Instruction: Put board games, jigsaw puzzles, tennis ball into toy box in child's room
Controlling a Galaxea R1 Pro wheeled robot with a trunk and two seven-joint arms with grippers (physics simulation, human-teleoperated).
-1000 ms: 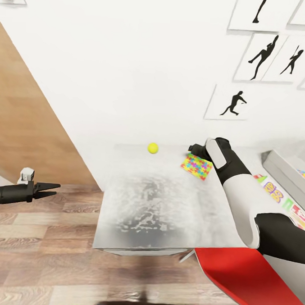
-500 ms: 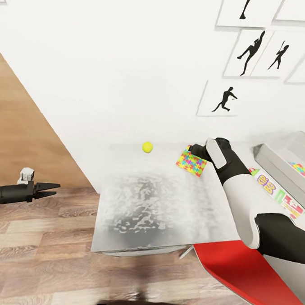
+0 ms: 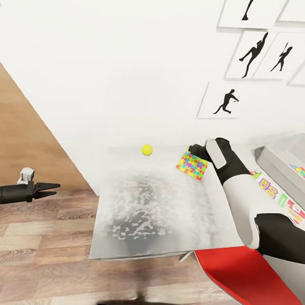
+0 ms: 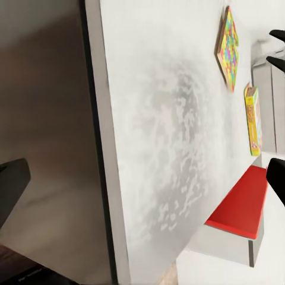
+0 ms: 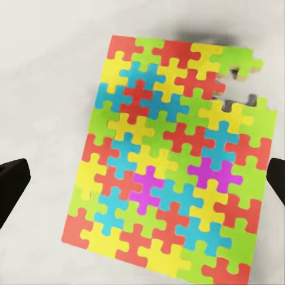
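- The table (image 3: 157, 216) had a smooth white top with a mottled grey sheen, its far edge against the white wall.
- A jigsaw puzzle (image 3: 192, 165) lay flat near the far edge of the tabletop: a thin rectangle of interlocking red, yellow, blue, green and purple pieces, turned skew to the table's edges. In the right wrist view the puzzle (image 5: 175, 160) had a few pieces missing at one corner, leaving a notched outline; its long axis ran roughly along the gripper's line of sight.
- The right gripper (image 3: 194, 150) hovered at the puzzle's far corner; its dark fingertips (image 5: 12, 187) stood spread wide to either side of the puzzle, grasping nothing.
- The tennis ball (image 3: 147, 149), small, round and yellow-green, sat near the far edge of the tabletop, well apart from the puzzle on the left-arm side.
- The toy box (image 3: 282, 162), a light-grey tray with flared walls, stood at the tabletop's right end; a patch of puzzle pattern showed inside it.
- A flat, long board game (image 3: 283, 199) with green, yellow and red print lay just beside the tray's near wall, parallel to it.
- The left gripper (image 3: 51, 188) hung over the wood-plank floor (image 3: 38, 254), off the table's left edge, fingers spread wide and empty.
- A red seat (image 3: 248, 275) sat by the table's near right corner.
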